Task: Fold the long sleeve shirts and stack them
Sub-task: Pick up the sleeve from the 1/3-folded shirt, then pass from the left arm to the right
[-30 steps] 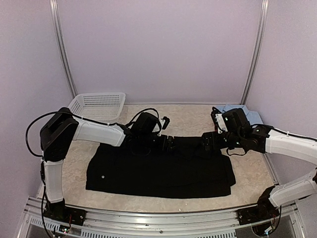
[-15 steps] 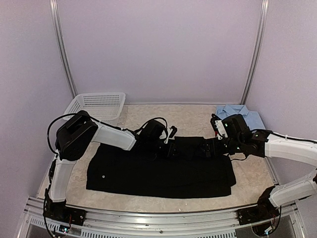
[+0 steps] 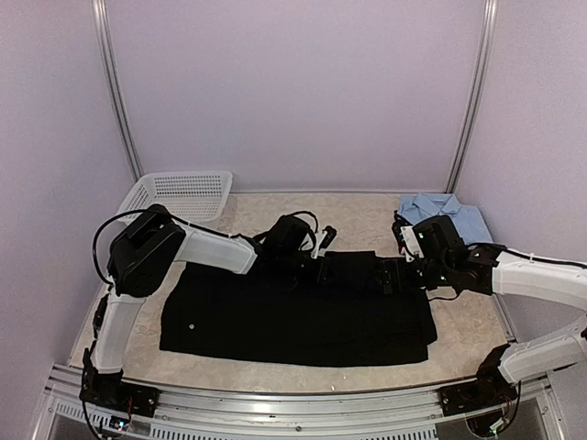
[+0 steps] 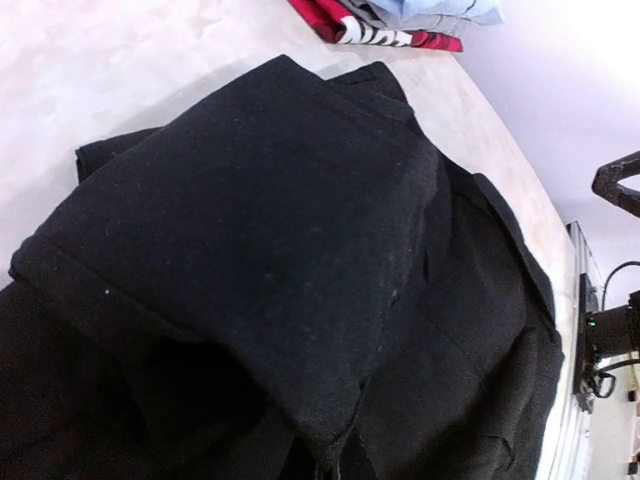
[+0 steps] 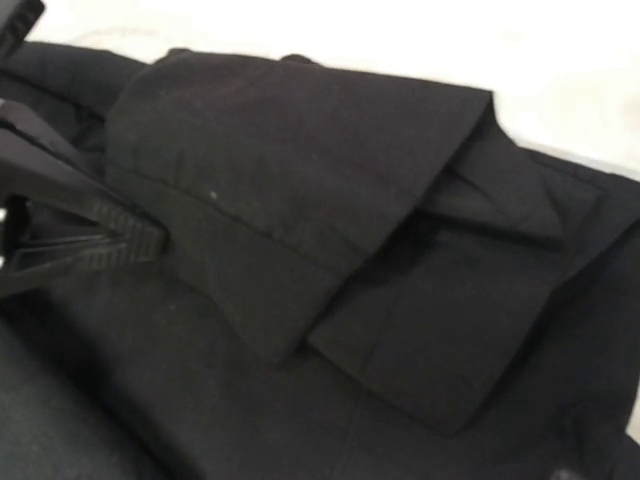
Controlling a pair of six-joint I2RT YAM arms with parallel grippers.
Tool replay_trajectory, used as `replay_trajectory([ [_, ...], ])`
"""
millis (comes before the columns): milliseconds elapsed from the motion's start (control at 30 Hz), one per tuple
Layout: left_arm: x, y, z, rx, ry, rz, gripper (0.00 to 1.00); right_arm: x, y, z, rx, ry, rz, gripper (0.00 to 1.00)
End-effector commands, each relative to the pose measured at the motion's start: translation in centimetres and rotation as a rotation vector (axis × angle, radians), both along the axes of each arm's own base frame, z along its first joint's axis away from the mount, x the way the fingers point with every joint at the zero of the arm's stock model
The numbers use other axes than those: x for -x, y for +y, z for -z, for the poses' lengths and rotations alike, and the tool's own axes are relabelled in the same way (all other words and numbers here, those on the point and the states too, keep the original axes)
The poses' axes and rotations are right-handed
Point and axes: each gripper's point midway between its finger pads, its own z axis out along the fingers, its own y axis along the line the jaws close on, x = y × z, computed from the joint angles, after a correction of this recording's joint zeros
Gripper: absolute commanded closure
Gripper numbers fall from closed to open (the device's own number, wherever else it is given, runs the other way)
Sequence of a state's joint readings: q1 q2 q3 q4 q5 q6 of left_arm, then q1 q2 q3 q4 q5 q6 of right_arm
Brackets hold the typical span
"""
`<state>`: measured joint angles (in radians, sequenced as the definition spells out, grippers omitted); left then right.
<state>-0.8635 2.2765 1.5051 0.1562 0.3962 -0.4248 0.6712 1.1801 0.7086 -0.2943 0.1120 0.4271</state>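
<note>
The black long sleeve shirt (image 3: pixel 293 316) lies spread across the middle of the table. My left gripper (image 3: pixel 319 264) is down on its far edge, shut on a pinched fold of black cloth (image 4: pixel 335 440). My right gripper (image 3: pixel 387 277) sits low over the same far edge to the right, open, its fingers out of its own wrist view. That view shows a folded black sleeve cuff (image 5: pixel 300 200). A folded light blue shirt (image 3: pixel 442 213) lies at the back right. In the left wrist view a red-and-black shirt (image 4: pixel 385 32) lies under it.
A white mesh basket (image 3: pixel 179 194) stands at the back left. Pale walls with metal posts close in the table on three sides. A dark ribbed finger (image 5: pixel 95 225) shows at the left of the right wrist view.
My left gripper has shut on the far edge of the black shirt and shifted slightly right. The right arm has lowered slightly, uncovering more of the blue shirt.
</note>
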Motion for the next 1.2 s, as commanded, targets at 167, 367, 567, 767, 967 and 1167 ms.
replay_trajectory([
  [167,3.4,-0.5,-15.2,0.354,0.057,0.150,1.00,-0.1,0.8,-4.5,-0.100,-0.134,-0.067,0.01],
  [367,4.3,-0.2,-20.1,0.428,0.015,0.174,1.00,-0.3,2.0,-6.9,-0.121,-0.192,-0.135,0.01],
  [567,5.0,-0.4,-21.4,0.451,0.046,0.179,1.00,-0.6,2.2,-10.7,-0.181,-0.275,-0.138,0.03],
  [767,6.0,-0.9,-21.8,0.463,0.050,0.198,1.00,0.3,2.9,-11.7,-0.274,-0.294,-0.178,0.05],
  [967,6.9,-1.3,-21.7,0.458,0.037,0.217,1.00,0.3,3.5,-13.1,-0.389,-0.276,-0.169,0.04],
  [1167,8.0,-1.4,-21.7,0.479,0.015,0.246,1.00,-0.5,3.0,-12.4,-0.470,-0.181,-0.079,0.10],
])
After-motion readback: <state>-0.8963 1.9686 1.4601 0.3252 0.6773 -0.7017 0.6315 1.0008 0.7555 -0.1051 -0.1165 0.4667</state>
